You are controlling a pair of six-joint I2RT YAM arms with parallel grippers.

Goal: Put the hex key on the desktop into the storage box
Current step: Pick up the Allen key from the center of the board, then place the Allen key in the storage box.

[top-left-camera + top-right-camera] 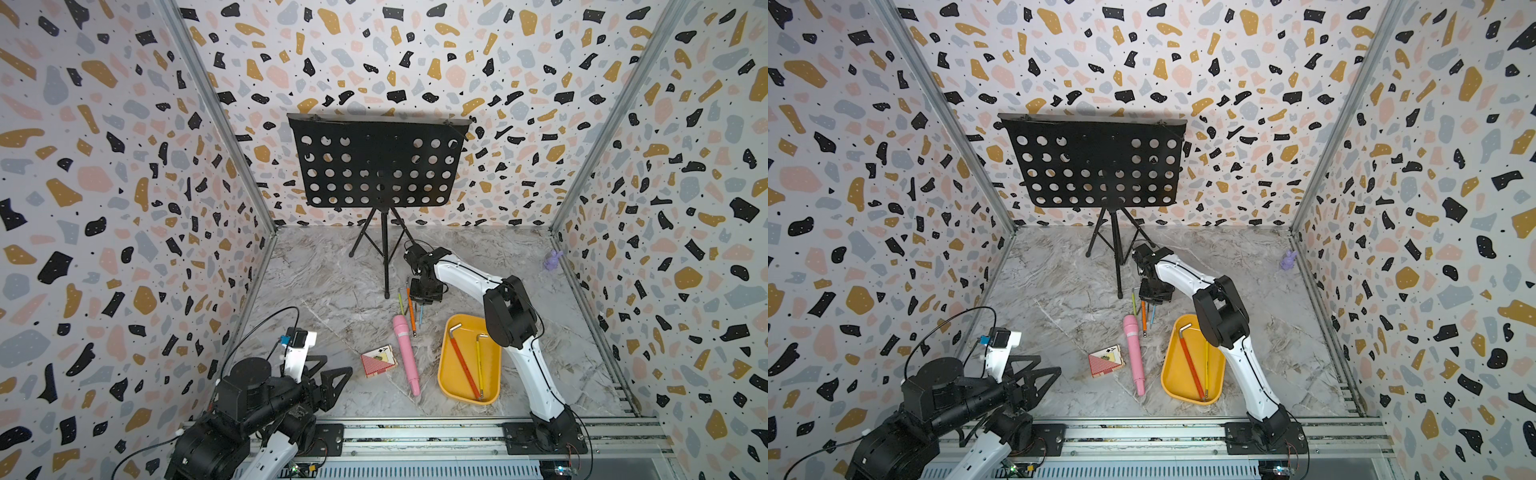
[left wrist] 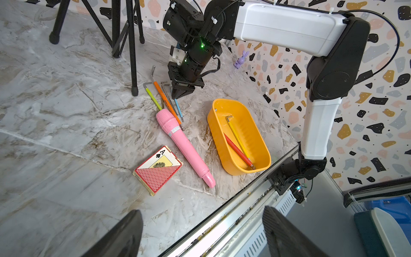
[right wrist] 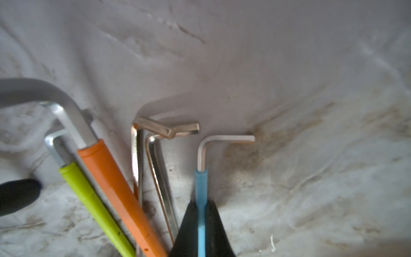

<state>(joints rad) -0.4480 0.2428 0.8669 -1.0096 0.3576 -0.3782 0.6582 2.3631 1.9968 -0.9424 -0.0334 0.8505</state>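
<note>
Right wrist view: our right fingers (image 3: 186, 231) are clamped on the blue hex key (image 3: 201, 189), gripping its sleeve so it should lift clear of the neighbouring keys (image 3: 115, 189). It lies on the table (image 3: 289, 89), not yet in the storage box (image 1: 492, 374). Our left fingers (image 2: 120, 238) rest apart.

Right arm (image 1: 461, 270) reaches forward, right gripper (image 3: 201, 207) pointing down, pinching the blue hex key (image 3: 201, 184); left arm (image 1: 266, 395) folded, left gripper (image 2: 202, 232) spread wide.

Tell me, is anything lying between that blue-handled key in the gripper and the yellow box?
Nothing visible. The right gripper is shut on the blue key, and only bare desktop lies between it and the yellow box.
</note>
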